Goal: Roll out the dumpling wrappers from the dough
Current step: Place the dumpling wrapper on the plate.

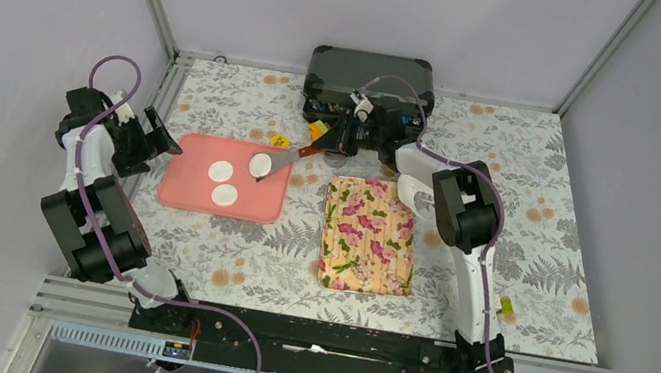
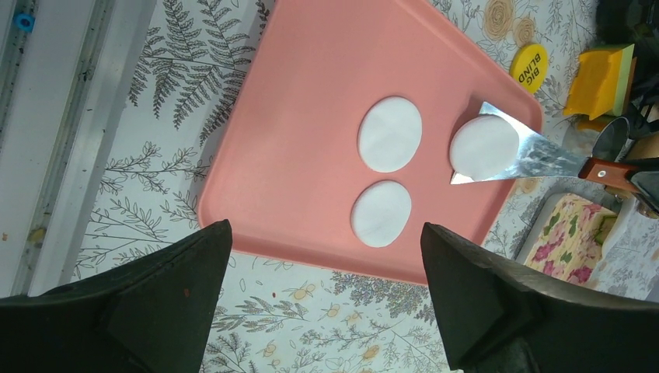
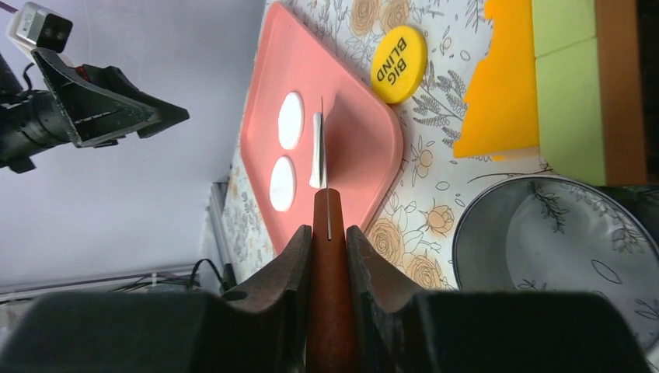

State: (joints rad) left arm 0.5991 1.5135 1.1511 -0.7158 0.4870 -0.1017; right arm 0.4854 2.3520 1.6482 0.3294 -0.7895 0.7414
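From above, two flat white dumpling wrappers [image 1: 225, 194] lie on the pink tray [image 1: 183, 194]. Left wrist: the left end effector [image 2: 324, 233] gapes wide, and a third disc [image 2: 483, 148] rides the spatula blade [image 2: 548, 162]. Right wrist: the right end effector [image 3: 329, 233] clamps the wooden handle [image 3: 330, 311].

Three dumpling wrappers [image 2: 390, 134] on the board, folks: that one, a second wrapper [image 2: 381, 213] beside it on the tray, and a third wrapper [image 2: 483, 148] up on the blade. One pink tray [image 2: 311, 116], just the one. One spatula [image 2: 544, 159]. One yellow chip [image 2: 530, 67] marked BIG BLIND, and a single yellow-and-green block [image 2: 600, 80]. One floral cloth [image 1: 369, 236], one round clear cup [image 3: 559, 249], one black case [image 1: 371, 75] at the table's far edge. And two grippers: left gripper [image 2: 325, 229], right gripper [image 3: 329, 233].
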